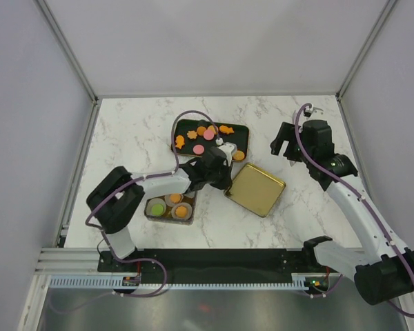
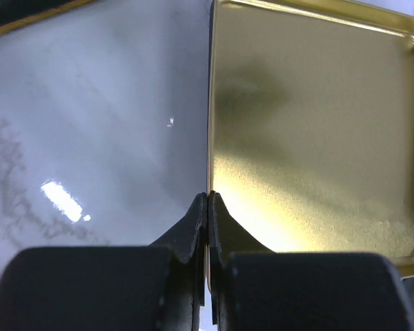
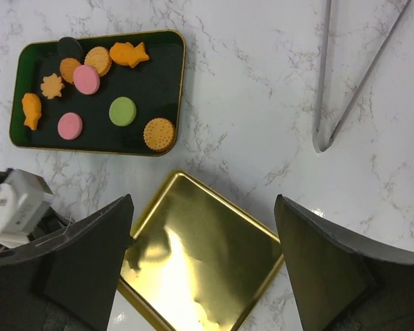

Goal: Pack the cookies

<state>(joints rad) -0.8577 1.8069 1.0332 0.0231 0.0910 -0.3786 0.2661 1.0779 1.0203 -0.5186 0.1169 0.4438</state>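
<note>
Several orange, pink and green cookies (image 1: 208,134) (image 3: 90,76) lie on a dark gold-rimmed tray (image 1: 185,125) (image 3: 159,83) at the table's middle back. Three more sit in white paper cups in a small box (image 1: 152,215) near the left arm. A shallow gold tray (image 1: 257,189) (image 2: 317,138) (image 3: 200,262) lies empty in front of the dark one. My left gripper (image 1: 225,181) (image 2: 208,197) is shut on that gold tray's left rim, which passes between its fingers. My right gripper (image 1: 284,147) (image 3: 203,200) hangs open above the gold tray, holding nothing.
Metal tongs (image 1: 313,108) (image 3: 328,103) lie at the back right of the marble table. The left arm's white wrist camera (image 3: 10,200) sits beside the gold tray. Grey walls close in the table on three sides.
</note>
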